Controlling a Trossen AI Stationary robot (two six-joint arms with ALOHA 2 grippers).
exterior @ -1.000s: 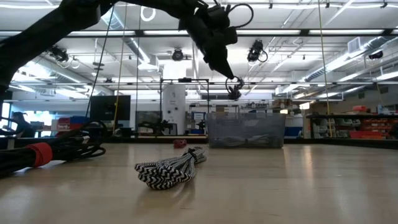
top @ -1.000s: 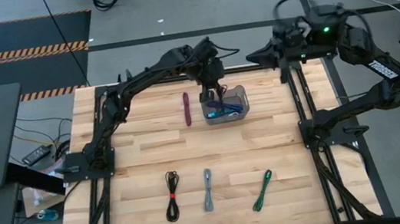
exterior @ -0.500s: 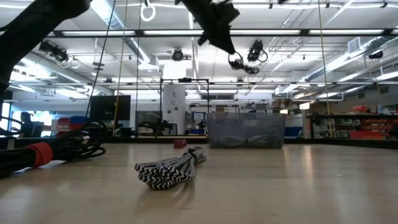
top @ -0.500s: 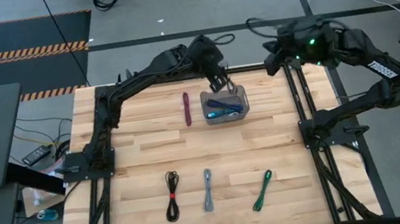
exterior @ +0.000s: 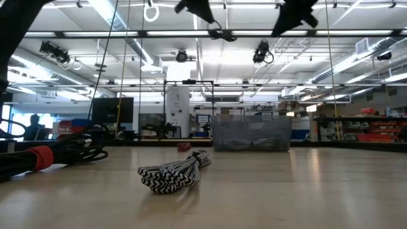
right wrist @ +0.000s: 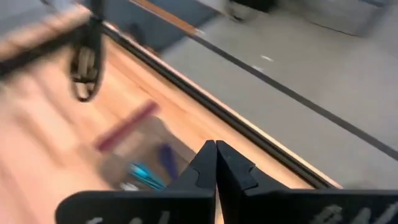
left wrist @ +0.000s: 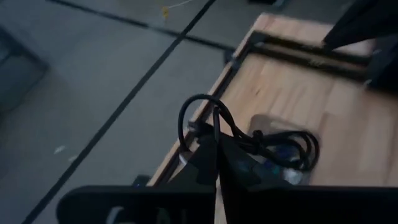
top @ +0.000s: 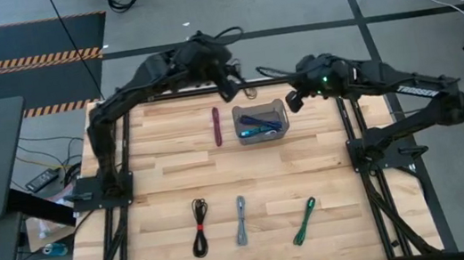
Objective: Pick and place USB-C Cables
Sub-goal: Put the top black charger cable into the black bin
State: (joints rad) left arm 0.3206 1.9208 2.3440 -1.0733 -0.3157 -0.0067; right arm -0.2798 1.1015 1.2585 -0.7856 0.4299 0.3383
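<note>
Left gripper: I see it clenched on a thin black cable bundle, raised above the far edge of the light wooden plank surface.
Right gripper: clenched, nothing held, just beside the small translucent grey rectangular bin.
Bin contents: teal and purple bundled cables.
Maroon cable: on the surface, just beside the bin.
Near row: black cable with red tie, grey braided cable, green cable.
</note>
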